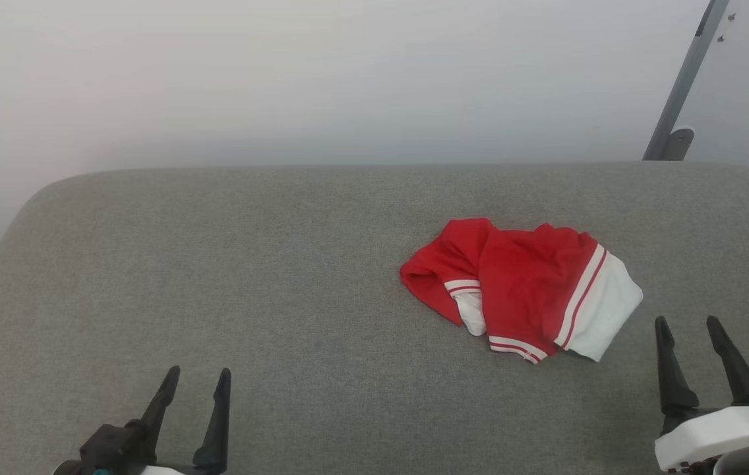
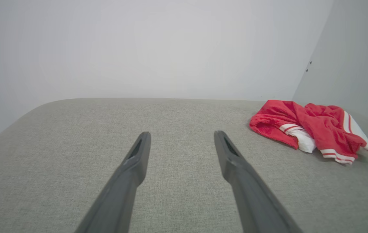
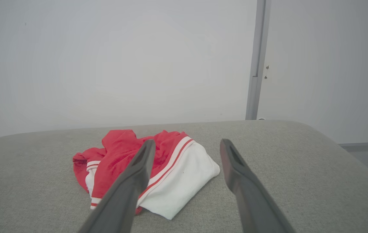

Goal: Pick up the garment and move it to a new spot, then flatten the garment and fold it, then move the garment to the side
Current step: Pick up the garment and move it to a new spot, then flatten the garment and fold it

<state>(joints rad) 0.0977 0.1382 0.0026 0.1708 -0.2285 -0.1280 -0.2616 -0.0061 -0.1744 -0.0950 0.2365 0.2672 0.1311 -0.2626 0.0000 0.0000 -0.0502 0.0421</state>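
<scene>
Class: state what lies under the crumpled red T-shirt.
The garment lies bunched on the grey cushioned surface, which shows all around it. Anything beneath its folds is covered.

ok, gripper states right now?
Left gripper: open, empty.
Right gripper: open, empty, beside the shirt, not touching.

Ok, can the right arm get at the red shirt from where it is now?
Probably yes. The right end effector is open and sits just beside the shirt, near its white sleeve, with nothing but grey cushion between them.
</scene>
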